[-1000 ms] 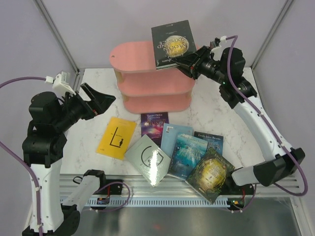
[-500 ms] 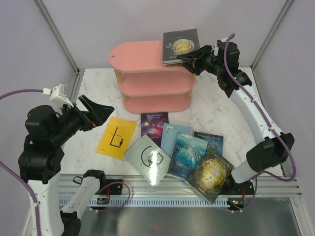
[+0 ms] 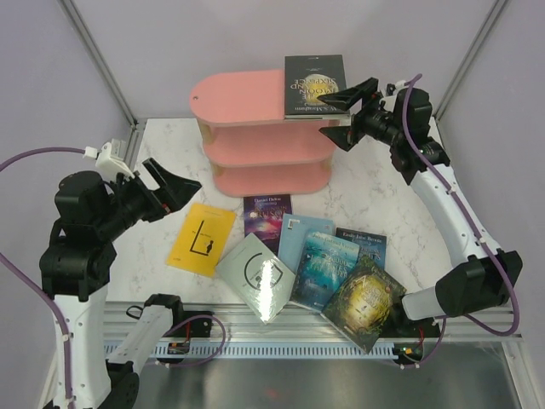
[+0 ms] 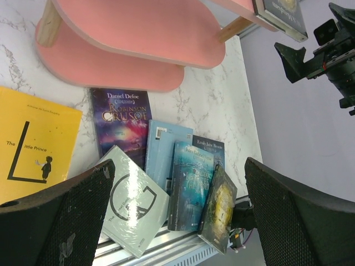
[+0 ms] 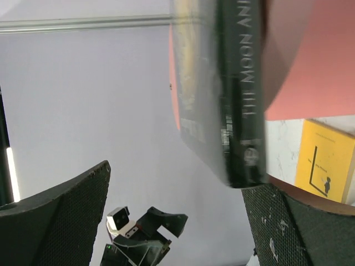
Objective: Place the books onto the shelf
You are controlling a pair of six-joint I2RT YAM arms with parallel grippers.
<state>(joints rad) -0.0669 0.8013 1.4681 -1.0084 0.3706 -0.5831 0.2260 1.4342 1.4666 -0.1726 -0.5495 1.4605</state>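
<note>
Black book (image 3: 314,83) atop shelf (image 3: 238,98), just ahead of the empty, wide-open right gripper (image 3: 338,112); yellow book (image 3: 201,239) lies nearest the open left gripper (image 3: 174,189).

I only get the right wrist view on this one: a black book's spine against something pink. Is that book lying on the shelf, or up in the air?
Observer: The top view shows the black book lying flat on the top board of the pink shelf, at its right end.
Reviewer: What is the other arm doing?
Observer: The left gripper hangs open and empty above the table, left of the yellow book.
Reviewer: I see only that yellow one. How many are not shelved yet?
Observer: Seven lie on the table: the yellow book and six other books overlapping to its right.
</note>
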